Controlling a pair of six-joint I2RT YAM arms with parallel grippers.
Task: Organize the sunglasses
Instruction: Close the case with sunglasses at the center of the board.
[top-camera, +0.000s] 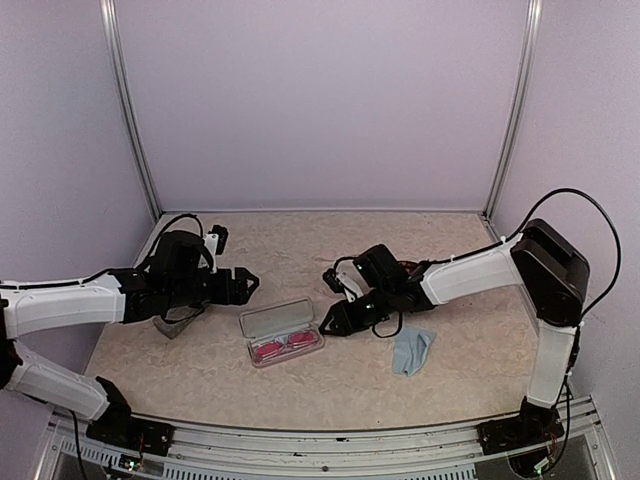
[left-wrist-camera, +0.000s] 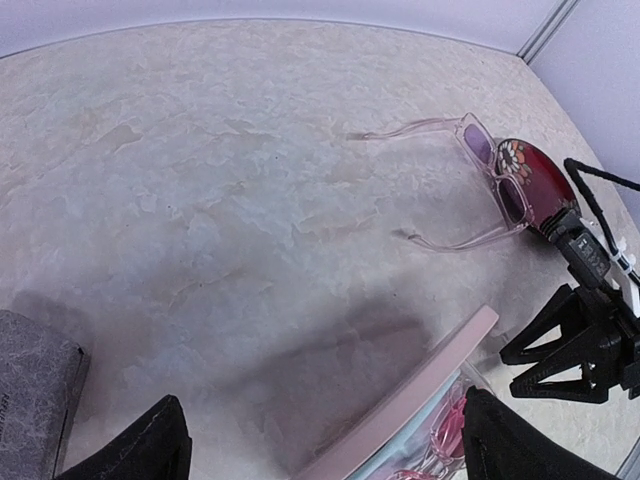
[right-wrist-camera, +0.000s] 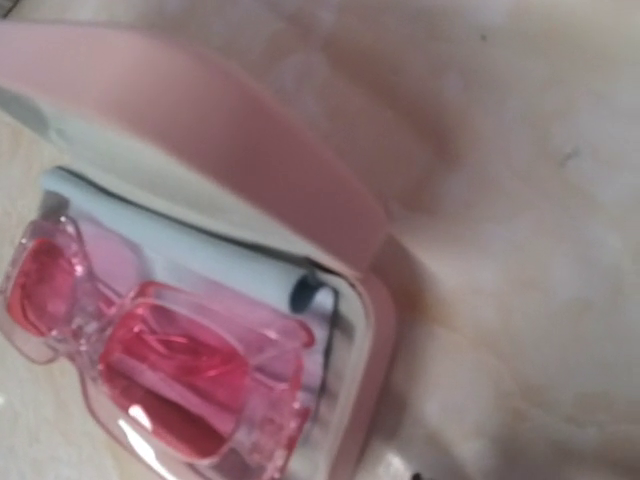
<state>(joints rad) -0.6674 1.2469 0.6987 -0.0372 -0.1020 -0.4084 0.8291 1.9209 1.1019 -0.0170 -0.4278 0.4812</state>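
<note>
Sunglasses, red pair (right-wrist-camera: 160, 370): glossy see-through red-pink plastic with thick squarish rims and lenses. It lies inside the open pink case, in the middle of the worktop and a little toward the near edge.
Sunglasses, pale pair (left-wrist-camera: 480, 142): thin clear-pinkish frame, purplish lenses and long slim arms spread open. It rests flat on the worktop right of the middle, toward the far edge, its front right against the dark red case. The right arm hides it from above.
Pink case (right-wrist-camera: 375, 330): an oblong hard shell with rounded corners and a smooth matt pink skin. Its lid stands raised on the far side.
Case contents: the red pair lies on a folded cloth lining (right-wrist-camera: 200, 255) of soft light blue.
Dark red case (left-wrist-camera: 535, 185): rounded and shiny, with a flower print.
Grey case (left-wrist-camera: 35, 390): boxy with a rough crinkled texture. It sits near the left edge, under the left arm.
Blue cloth (top-camera: 412, 350): loose and rumpled, toward the near right corner and apart from the pink case.
Worktop (top-camera: 200, 380): beige, with a marbled stone-like pattern.
Left gripper (top-camera: 245, 285): fingers spread wide and holding nothing, just left of the pink case.
Right gripper (left-wrist-camera: 510, 368): black latticed fingers at the right end of the pink case. They are slightly parted.
</note>
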